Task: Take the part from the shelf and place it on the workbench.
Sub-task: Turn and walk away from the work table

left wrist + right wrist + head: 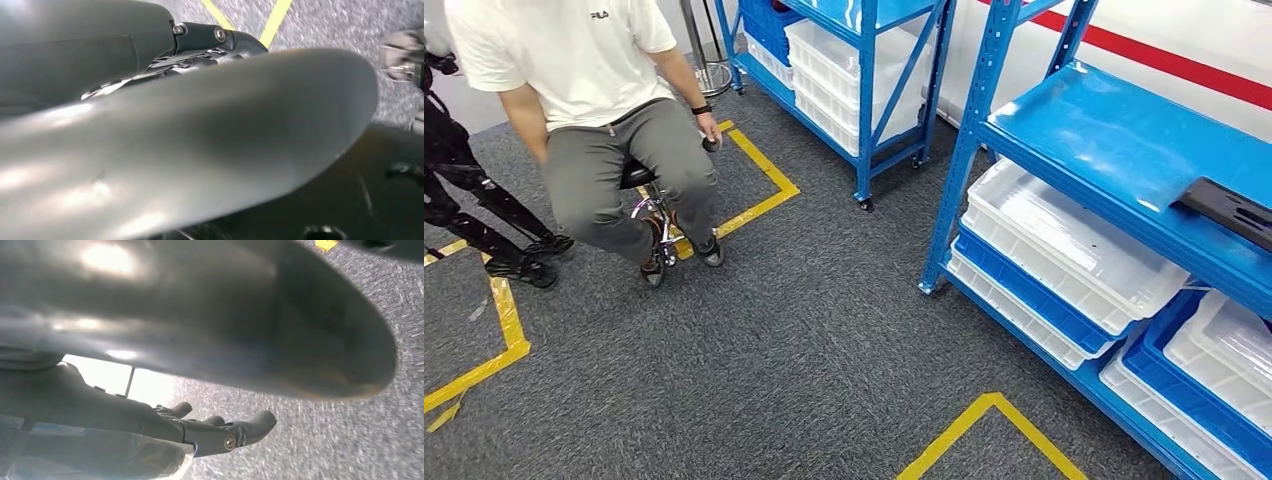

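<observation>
The dark part (1229,208) lies flat on the blue shelf (1114,140), ahead and to my right, its long axis slanting away rightward. My right hand (220,432) hangs empty with fingers loosely extended, judged nearer; my left hand's (210,37) state I cannot tell.

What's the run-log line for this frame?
phase: approach | part: black, on blue shelf top level, untouched | left hand: state unclear | right hand: open, holds nothing | person: seated on stool
</observation>
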### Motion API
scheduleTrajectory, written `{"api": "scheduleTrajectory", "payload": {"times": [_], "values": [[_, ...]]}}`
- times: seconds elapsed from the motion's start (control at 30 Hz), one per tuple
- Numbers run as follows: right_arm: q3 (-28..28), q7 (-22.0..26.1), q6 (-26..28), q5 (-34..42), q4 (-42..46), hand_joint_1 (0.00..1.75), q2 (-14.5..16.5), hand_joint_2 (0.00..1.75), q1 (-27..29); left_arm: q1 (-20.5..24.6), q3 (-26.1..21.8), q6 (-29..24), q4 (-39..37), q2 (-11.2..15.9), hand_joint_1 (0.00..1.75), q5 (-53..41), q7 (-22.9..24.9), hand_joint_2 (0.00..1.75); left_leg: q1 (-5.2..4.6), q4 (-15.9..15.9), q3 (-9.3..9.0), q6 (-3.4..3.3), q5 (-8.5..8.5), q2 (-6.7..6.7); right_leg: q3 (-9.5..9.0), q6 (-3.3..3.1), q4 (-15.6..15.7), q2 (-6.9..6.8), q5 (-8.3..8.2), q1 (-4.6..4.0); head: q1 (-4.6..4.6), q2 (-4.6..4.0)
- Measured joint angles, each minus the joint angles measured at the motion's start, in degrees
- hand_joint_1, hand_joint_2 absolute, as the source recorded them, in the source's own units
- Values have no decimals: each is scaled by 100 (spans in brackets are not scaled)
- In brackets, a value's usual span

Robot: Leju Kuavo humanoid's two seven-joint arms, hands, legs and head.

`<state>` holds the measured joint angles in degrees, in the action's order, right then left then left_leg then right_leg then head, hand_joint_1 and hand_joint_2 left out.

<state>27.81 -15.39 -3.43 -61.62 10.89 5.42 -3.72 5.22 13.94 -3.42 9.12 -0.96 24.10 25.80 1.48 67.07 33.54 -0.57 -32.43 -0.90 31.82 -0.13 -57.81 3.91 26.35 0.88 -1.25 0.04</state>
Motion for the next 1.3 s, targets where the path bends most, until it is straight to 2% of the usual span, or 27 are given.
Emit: {"api": "scheduleTrajectory", "payload": {"times": [0.03, 0.07, 0.13, 0.2, 0.23, 0.27, 0.33, 0.37, 0.4, 0.43, 0.47, 0.53, 0.57, 0.63, 0.7, 0.77, 0.83, 0.87, 0.9, 0.93, 0.97, 1.0, 1.07, 1.13, 1.2, 1.27, 1.3], "values": [[4, 25, 9, 11, 1, 0, 8, 0, 1, 6, 1, -307, 25, 0, 0, -209, -313, 0, -2, -375, -158, -35, 184, -111, -1, 10, -3, 66, -5, -13, 2, 0], [13, 55, 21, 23, 1, 0, 18, 0, -3, 20, 2, -815, 53, -20, 0, -467, -866, 0, -6, -669, -274, -61, 306, -200, 11, 25, -7, 124, -14, -24, 4, 0], [34, 98, 49, 35, 1, 0, 43, 0, -7, 65, 2, -2048, 96, -102, 0, -870, -2626, 0, -33, -879, -341, -88, 343, -282, 61, 80, -4, 202, -46, -31, 8, 0], [48, 104, 75, 37, -1, 0, 62, 0, -1, 115, -1, -2744, 114, -176, 0, -968, -4472, 0, -52, -948, -345, -132, 399, -187, 125, 144, 3, 231, -74, -22, 5, 0], [51, 105, 85, 37, -1, 0, 66, 0, 0, 134, -1, -2815, 119, -203, 0, -974, -5110, 0, -52, -998, -355, -166, 437, -133, 175, 160, -58, 144, -39, -23, 7, 0], [56, 105, 91, 40, -1, 0, 69, 0, -3, 148, -1, -2795, 121, -228, 0, -980, -5486, 0, -47, -1046, -365, -197, 474, -64, 275, 158, -230, 21, 63, -28, 15, 0], [63, 105, 98, 45, -1, 0, 69, 0, -15, 149, 3, -2725, 123, -279, 0, -1003, -5492, 0, -52, -1082, -361, -225, 503, 98, 596, 128, -880, -236, 412, -22, 30, 0], [68, 105, 100, 46, -1, 0, 69, 0, -19, 133, 5, -2677, 123, -298, 0, -1021, -5313, 0, -55, -1080, -354, -227, 503, 191, 778, 133, -1260, -281, 577, -12, 42, 0], [73, 106, 101, 45, -1, 0, 68, 0, -16, 112, 8, -2594, 123, -311, 0, -1041, -5154, 0, -54, -1078, -345, -226, 502, 277, 891, 164, -1517, -302, 665, 1, 44, 0], [80, 106, 101, 44, -1, 0, 64, 0, -8, 91, 11, -2492, 122, -320, 0, -1057, -5058, 0, -49, -1076, -339, -221, 500, 355, 898, 220, -1583, -325, 666, 19, 49, 0], [87, 106, 101, 43, -1, 0, 58, 0, 3, 73, 15, -2383, 122, -323, 0, -1070, -5023, 0, -40, -1073, -338, -212, 497, 420, 781, 293, -1415, -361, 582, 43, 54, 0], [96, 107, 101, 40, -1, 0, 46, 0, 17, 66, 19, -2251, 122, -323, 0, -1080, -4991, 0, -34, -1062, -352, -165, 481, 510, 316, 422, -636, -543, 315, 93, 64, 0], [97, 110, 99, 39, 0, 0, 45, 0, 12, 64, 20, -2224, 122, -322, 0, -1081, -4984, 0, -47, -1050, -361, -122, 460, 551, 116, 428, -293, -642, 206, 98, 72, 0], [99, 117, 97, 38, 0, 0, 53, 0, -1, 66, 20, -2200, 123, -319, 0, -1084, -4980, 0, -77, -1030, -386, -41, 433, 635, -41, 345, -4, -722, 112, 84, 57, 0], [101, 120, 95, 38, -1, 0, 59, 0, 1, 79, 20, -2171, 129, -319, 0, -1086, -4967, 0, -58, -1019, -410, 20, 416, 706, -16, 226, -1, -620, 88, 78, 28, 0], [102, 120, 94, 36, -1, 0, 58, 0, 5, 92, 28, -2063, 139, -318, 0, -1118, -4883, 0, -10, -828, -348, 72, 248, 545, -15, 134, 5, -525, 70, 92, 22, 0], [103, 120, 91, 34, -1, 0, 60, 0, -4, 83, 61, -1735, 142, -305, 0, -1152, -4778, 0, 11, -197, -67, 96, -131, 251, -13, 65, 8, -423, 47, 79, 10, 0], [105, 120, 89, 33, -1, 0, 61, 0, -9, 70, 82, -1484, 142, -292, 0, -1152, -4734, 0, 11, 197, 124, 94, -306, 168, -2, 44, 6, -365, 39, 60, 5, 0], [109, 120, 85, 33, -1, 0, 63, 0, -11, 55, 101, -1201, 141, -277, 0, -1145, -4695, 0, 9, 507, 285, 86, -401, 125, 4, 32, 5, -301, 32, 39, 5, 0], [115, 120, 80, 33, -1, 0, 65, 0, -7, 44, 113, -963, 141, -260, 0, -1137, -4655, 0, 6, 636, 367, 67, -383, 107, 5, 22, 4, -236, 27, 18, 7, 0], [124, 120, 75, 33, -1, 0, 66, 0, -4, 40, 119, -786, 141, -244, 0, -1130, -4614, 0, 1, 544, 346, 34, -249, 91, 1, 18, 4, -168, 24, -1, 7, 0], [134, 115, 72, 34, -1, 0, 67, 0, -2, 40, 122, -674, 141, -227, 0, -1125, -4582, 0, -9, 255, 230, -13, -37, 54, -6, 14, 4, -101, 20, -18, 7, 0], [152, 102, 69, 35, -1, 0, 83, 0, -5, 50, 128, -576, 141, -178, 0, -1124, -4531, 0, -38, -498, -101, -139, 335, -138, -10, 14, 2, 16, 12, -47, 13, 0], [178, 88, 68, 35, -1, 0, 110, 0, -11, 67, 141, -583, 140, -137, 0, -1144, -4497, 0, -77, -867, -266, -221, 432, -260, 17, 41, 1, 107, -7, -42, 13, 0], [202, 84, 79, 35, -1, 0, 126, 0, -11, 89, 158, -610, 141, -122, 0, -1170, -4470, 0, -100, -934, -286, -246, 450, -184, 57, 100, 19, 178, -39, -37, 10, 0], [224, 129, 165, 49, 0, 0, 123, 0, -9, 108, 166, -620, 142, -116, 0, -1188, -4431, 0, -82, -1056, -323, -253, 529, -72, 157, 125, -111, 61, 23, -59, 22, 0], [243, 221, 270, 83, 1, 0, 120, 0, -11, 107, 168, -629, 142, -116, 0, -1193, -4412, 0, -67, -1112, -335, -252, 566, -3, 278, 115, -328, -51, 139, -69, 36, 0]]}}
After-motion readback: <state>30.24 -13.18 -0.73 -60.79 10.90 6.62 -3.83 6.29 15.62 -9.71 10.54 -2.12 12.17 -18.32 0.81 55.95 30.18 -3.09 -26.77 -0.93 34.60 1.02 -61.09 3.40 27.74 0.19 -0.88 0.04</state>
